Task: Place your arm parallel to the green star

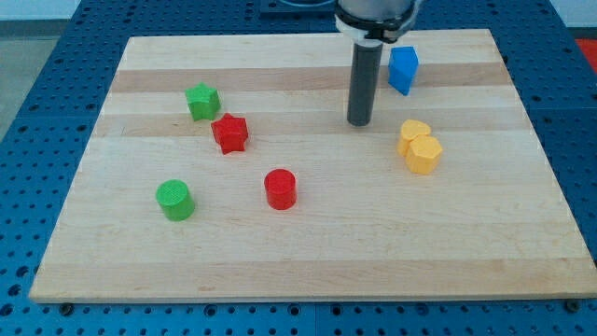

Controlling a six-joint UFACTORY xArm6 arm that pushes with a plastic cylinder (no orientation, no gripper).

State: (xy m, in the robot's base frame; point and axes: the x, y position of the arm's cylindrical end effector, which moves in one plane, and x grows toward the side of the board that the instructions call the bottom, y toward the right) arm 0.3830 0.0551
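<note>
The green star (pixel 202 101) lies on the wooden board (pixel 308 252) at the view's upper left. My tip (pixel 360 122) rests on the board well to the star's right, a little lower in the view, with open board between them. A red star (pixel 229 133) sits just below and right of the green star. The rod rises from the tip to the view's top edge.
A blue block (pixel 403 70) stands just right of the rod. Two yellow blocks, a heart (pixel 414 133) and a hexagon (pixel 423 154), touch each other at the right. A red cylinder (pixel 280 189) and a green cylinder (pixel 174 200) lie lower left.
</note>
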